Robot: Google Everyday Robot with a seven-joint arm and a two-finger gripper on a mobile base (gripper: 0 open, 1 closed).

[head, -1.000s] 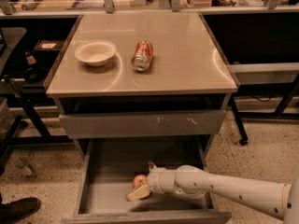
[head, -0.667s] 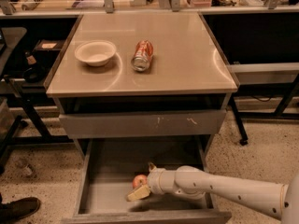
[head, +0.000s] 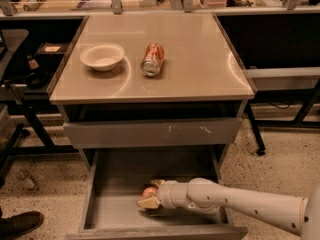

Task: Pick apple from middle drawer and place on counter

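The apple (head: 148, 192), small and red-orange, lies on the floor of the open middle drawer (head: 120, 171), a grey metal tray pulled out at the bottom of the cabinet. My gripper (head: 151, 194) is down inside the drawer, right at the apple and touching it, with my white arm reaching in from the lower right. The gripper partly hides the apple. The counter (head: 200, 59), a glossy beige slab, tops the cabinet above the drawer.
A white bowl (head: 102, 56) and a dented red-orange soda can (head: 152, 59) sit on the counter. A closed grey drawer front (head: 155, 132) with white scuffs hangs over the back of the open drawer. A cluttered bench runs behind. A shoe (head: 20, 224) shows at the lower left.
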